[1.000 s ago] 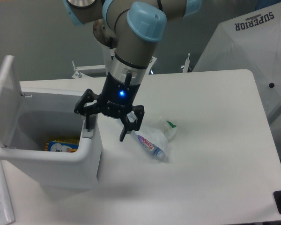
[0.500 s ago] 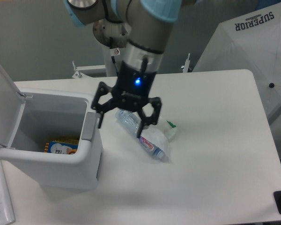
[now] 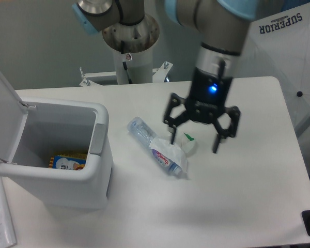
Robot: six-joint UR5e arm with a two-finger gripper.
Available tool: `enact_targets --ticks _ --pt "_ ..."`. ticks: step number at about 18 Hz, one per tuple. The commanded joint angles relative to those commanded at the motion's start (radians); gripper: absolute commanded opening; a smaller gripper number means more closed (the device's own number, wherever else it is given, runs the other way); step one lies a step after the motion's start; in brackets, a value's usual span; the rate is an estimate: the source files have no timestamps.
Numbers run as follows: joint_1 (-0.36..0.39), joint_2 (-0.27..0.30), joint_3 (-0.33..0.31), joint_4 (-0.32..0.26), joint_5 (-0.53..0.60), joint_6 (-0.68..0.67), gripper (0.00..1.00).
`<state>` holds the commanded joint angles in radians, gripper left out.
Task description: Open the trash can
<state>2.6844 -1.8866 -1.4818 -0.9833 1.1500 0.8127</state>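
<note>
**White bin stands open at the table's left edge; gripper hangs spread and empty over the middle**

One large boxy white plastic trash can (image 3: pixel 67 178) with rounded corners sits at the left edge of the white table (image 3: pixel 248 196), toward its front corner. Its one flat white lid (image 3: pixel 2 111) is swung up and stands nearly upright at the bin's left side, so the inside shows. One grey tab (image 3: pixel 97 138) lies on the bin's right rim. Inside, on the bottom, lies one yellow and blue packet (image 3: pixel 70 160).

One arm reaches down from the top of the picture, grey with light-blue joint caps. Its one black two-finger gripper (image 3: pixel 195 141) hangs over the middle of the table, well apart from the bin, with a blue light glowing on its body. Its fingers (image 3: pixel 216 140) are spread wide and nothing is between them.

One crushed clear plastic bottle (image 3: pixel 155 147) with a white and purple label lies on the table between the bin and the gripper. Just beside its right end lies one small white and green piece (image 3: pixel 188 140), below the gripper's fingers.

The table is a plain white top with rounded corners. At its far edge stands the arm's white pedestal (image 3: pixel 130 62). Behind is a grey wall; at the upper right stands one white panel (image 3: pixel 279 41) printed "SUPERIOR".
</note>
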Motion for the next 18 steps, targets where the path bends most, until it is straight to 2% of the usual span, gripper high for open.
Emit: enact_targets --ticks 2,4,7,9,14,18 --pt "0.002 -0.040 0.005 0.000 0.068 0.046 1.00" --pt "0.011 -0.077 0.006 0.000 0.088 0.110 1.00" --pt "0.029 -0.103 -0.005 -0.003 0.089 0.245 1.00" --pt "0.029 -0.126 -0.006 -0.003 0.134 0.310 1.00" --pt "0.020 -0.167 -0.008 -0.003 0.384 0.368 1.00" --pt "0.015 -0.167 -0.018 -0.003 0.409 0.368 1.00"
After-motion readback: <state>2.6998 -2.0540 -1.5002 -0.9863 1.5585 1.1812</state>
